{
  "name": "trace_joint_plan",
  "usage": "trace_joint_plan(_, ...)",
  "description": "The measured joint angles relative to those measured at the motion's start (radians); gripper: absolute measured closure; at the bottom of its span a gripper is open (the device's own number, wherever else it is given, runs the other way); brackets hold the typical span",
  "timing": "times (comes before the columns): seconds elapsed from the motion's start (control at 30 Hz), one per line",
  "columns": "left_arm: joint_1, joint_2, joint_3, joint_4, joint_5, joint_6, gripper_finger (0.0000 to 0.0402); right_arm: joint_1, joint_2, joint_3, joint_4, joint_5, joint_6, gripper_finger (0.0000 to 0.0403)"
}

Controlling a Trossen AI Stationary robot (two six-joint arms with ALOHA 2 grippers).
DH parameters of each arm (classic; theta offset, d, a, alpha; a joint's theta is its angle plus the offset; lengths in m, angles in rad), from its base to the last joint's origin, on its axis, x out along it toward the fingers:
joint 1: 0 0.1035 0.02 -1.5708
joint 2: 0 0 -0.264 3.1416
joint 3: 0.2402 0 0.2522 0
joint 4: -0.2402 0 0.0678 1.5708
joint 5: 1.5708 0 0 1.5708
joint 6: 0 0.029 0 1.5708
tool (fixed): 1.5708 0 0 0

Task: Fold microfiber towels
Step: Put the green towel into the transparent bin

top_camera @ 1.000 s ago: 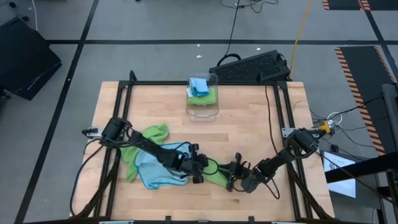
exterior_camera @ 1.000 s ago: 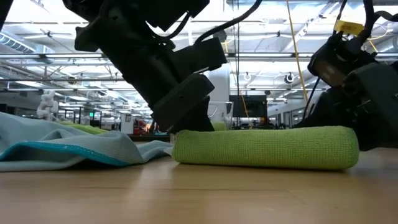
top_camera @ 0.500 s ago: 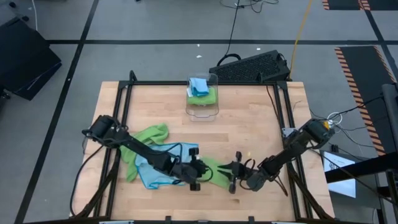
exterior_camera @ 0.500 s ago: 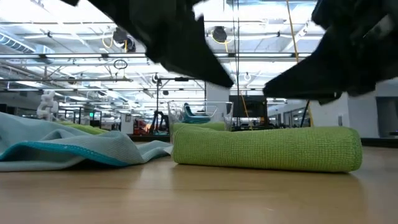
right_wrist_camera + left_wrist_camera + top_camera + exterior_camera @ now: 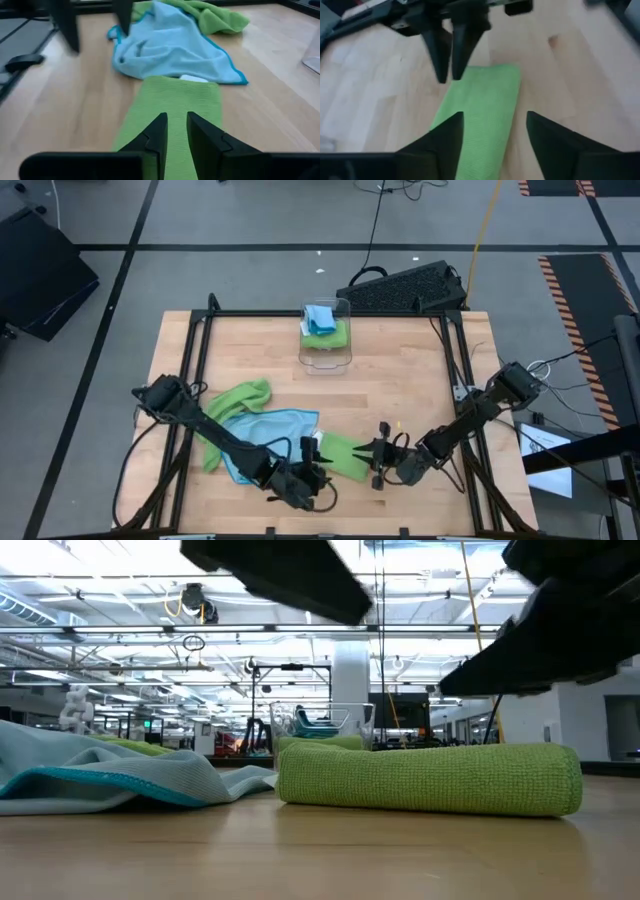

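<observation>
A lime green microfiber towel (image 5: pixel 340 455), folded into a narrow strip, lies flat on the wood near the table's front edge (image 5: pixel 430 780). My left gripper (image 5: pixel 492 135) hovers open above its left end, one finger over each long side, touching nothing. My right gripper (image 5: pixel 177 135) hangs above the right end, its fingers nearly together with nothing between them. To the left, a light blue towel (image 5: pixel 265 430) lies spread and rumpled over a crumpled green one (image 5: pixel 240 395).
A clear plastic bin (image 5: pixel 325 340) stands at the far middle of the table, with a green towel and a blue towel inside. A black frame rail (image 5: pixel 190 380) runs along the table's sides. Bare wood lies between the bin and the folded towel.
Both grippers have lifted off the folded green towel, which stays flat where it was. My left gripper has also drawn back toward the table's near edge. My right gripper has risen nearly straight up.
</observation>
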Motion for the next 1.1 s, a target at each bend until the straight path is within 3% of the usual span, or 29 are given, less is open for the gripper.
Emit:
trace_joint_plan(0.17, -0.013, 0.109, 0.072, 0.016, -0.028, 0.115, 0.0151, -0.053, 0.043, 0.0, 0.042, -0.012, 0.018, 0.0339)
trace_joint_plan(0.4, -0.004, 0.266, 0.17, -0.025, -0.086, 0.183, 0.0146, -0.124, 0.122, 0.0, 0.087, -0.189, 0.059, 0.0339)
trace_joint_plan(0.53, 0.015, 0.297, 0.198, -0.111, -0.107, 0.147, 0.0146, -0.144, 0.169, 0.0, 0.089, -0.227, 0.113, 0.0339)
trace_joint_plan(0.83, 0.079, 0.287, 0.207, -0.255, 0.019, 0.08, 0.0146, -0.156, 0.204, 0.001, 0.125, -0.235, 0.129, 0.0339)
trace_joint_plan(1.1, 0.118, 0.287, 0.206, -0.282, 0.069, 0.082, 0.0155, -0.156, 0.205, 0.001, 0.128, -0.241, 0.122, 0.0339)
